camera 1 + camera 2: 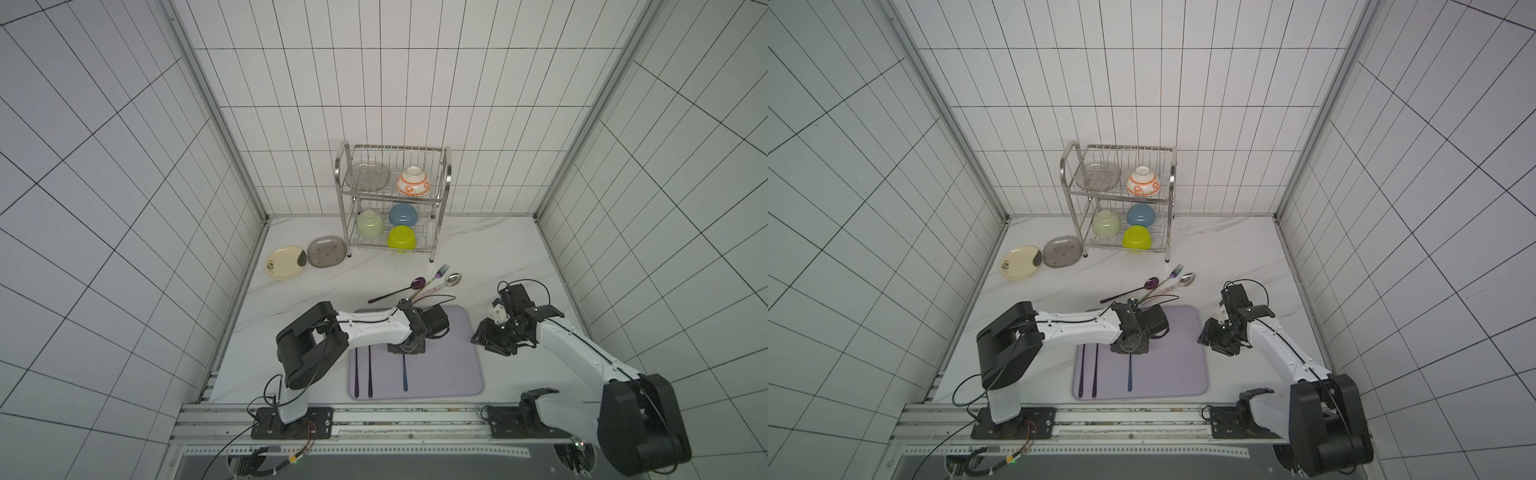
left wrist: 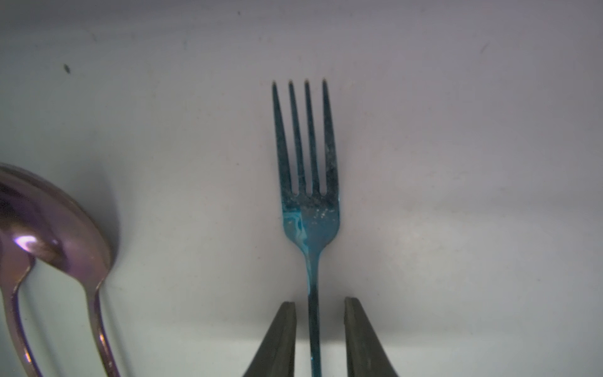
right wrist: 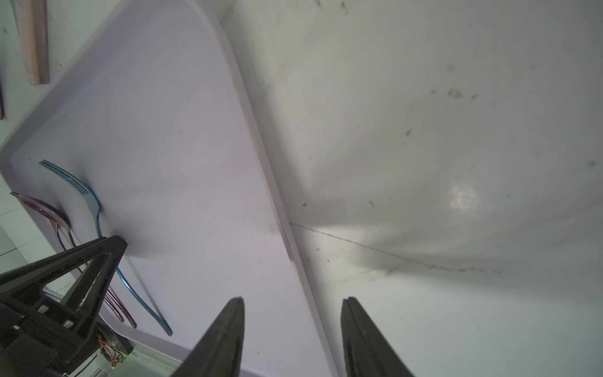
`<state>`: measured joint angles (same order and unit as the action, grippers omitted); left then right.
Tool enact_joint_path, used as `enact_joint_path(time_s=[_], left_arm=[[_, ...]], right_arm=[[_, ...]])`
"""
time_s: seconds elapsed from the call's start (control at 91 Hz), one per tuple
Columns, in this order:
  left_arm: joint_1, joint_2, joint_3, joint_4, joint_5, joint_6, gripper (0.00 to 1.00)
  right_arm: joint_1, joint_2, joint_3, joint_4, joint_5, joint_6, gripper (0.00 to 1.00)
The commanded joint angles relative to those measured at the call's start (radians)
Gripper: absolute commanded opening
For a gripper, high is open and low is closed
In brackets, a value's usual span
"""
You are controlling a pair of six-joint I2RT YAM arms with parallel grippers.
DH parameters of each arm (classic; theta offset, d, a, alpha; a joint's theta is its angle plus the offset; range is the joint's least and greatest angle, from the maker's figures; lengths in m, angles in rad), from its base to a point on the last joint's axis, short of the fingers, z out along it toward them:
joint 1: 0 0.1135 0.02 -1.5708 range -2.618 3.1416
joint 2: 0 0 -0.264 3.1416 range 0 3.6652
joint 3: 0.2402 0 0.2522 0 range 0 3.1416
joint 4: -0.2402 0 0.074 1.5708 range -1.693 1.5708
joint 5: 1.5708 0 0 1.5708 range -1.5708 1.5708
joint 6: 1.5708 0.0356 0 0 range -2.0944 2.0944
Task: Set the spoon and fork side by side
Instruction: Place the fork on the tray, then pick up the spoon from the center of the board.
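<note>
Placement step: left gripper [image 2: 319, 302] is straddling the fork [image 2: 308, 209] handle, jaws released; the fork is lying on the mat [image 3: 169, 114] near the spoon [image 2: 55, 235], seemingly parallel. Right gripper [image 3: 292, 298] is hovering unclenched, empty. Next move is calling for a straight lift, without nudging the fork.

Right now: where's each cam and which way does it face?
Top views: overhead, looking down at table, dish rack, mat; left arm, right arm show.
Left wrist: on left arm, looks along open left gripper at blue fork on mat.
Right wrist: on right arm, looks past open right gripper at mat edge, table.
Shared: both wrist views show the blue fork.
</note>
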<state>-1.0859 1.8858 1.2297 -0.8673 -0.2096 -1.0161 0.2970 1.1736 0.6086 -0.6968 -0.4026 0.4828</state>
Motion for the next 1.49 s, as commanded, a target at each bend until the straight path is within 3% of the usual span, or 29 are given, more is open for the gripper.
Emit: enact_joint_path(time_s=[0.0,0.143,0.297,0.429,0.616,0.802,0.978,1.121,1.484], left_arm=[[-0.005,-0.036,0.001,0.013,-0.002,0.025,0.35],[0.011,-0.121,0.031,-0.025,-0.053,0.065,0.49],[0.103,-0.271,-0.001,-0.028,-0.056,0.167,0.67],[0.247,-0.343,0.001,-0.026,0.024,0.432,0.72],[0.361,-0.308,0.064,0.009,-0.021,0.82,0.74],[0.39,-0.105,0.199,0.05,-0.003,1.02,0.74],[0.398,0.113,0.38,0.01,0.088,1.131,0.69],[0.398,0.247,0.487,-0.024,0.078,1.158,0.63],[0.404,0.393,0.599,-0.067,0.081,1.214,0.46]], right_arm=[[0.009,-0.023,-0.008,-0.017,0.021,-0.005,0.54],[0.009,-0.038,0.015,-0.031,0.026,0.002,0.56],[0.01,-0.032,0.071,-0.09,0.047,0.033,0.59],[0.011,-0.019,0.113,-0.102,0.059,0.045,0.58],[0.021,-0.034,0.14,-0.094,0.055,0.078,0.53],[0.036,-0.04,0.129,-0.1,0.039,0.086,0.52],[0.04,-0.046,0.108,-0.099,0.026,0.084,0.52],[0.04,-0.043,0.101,-0.098,0.014,0.078,0.52],[0.039,-0.022,0.062,-0.093,-0.002,0.064,0.52]])
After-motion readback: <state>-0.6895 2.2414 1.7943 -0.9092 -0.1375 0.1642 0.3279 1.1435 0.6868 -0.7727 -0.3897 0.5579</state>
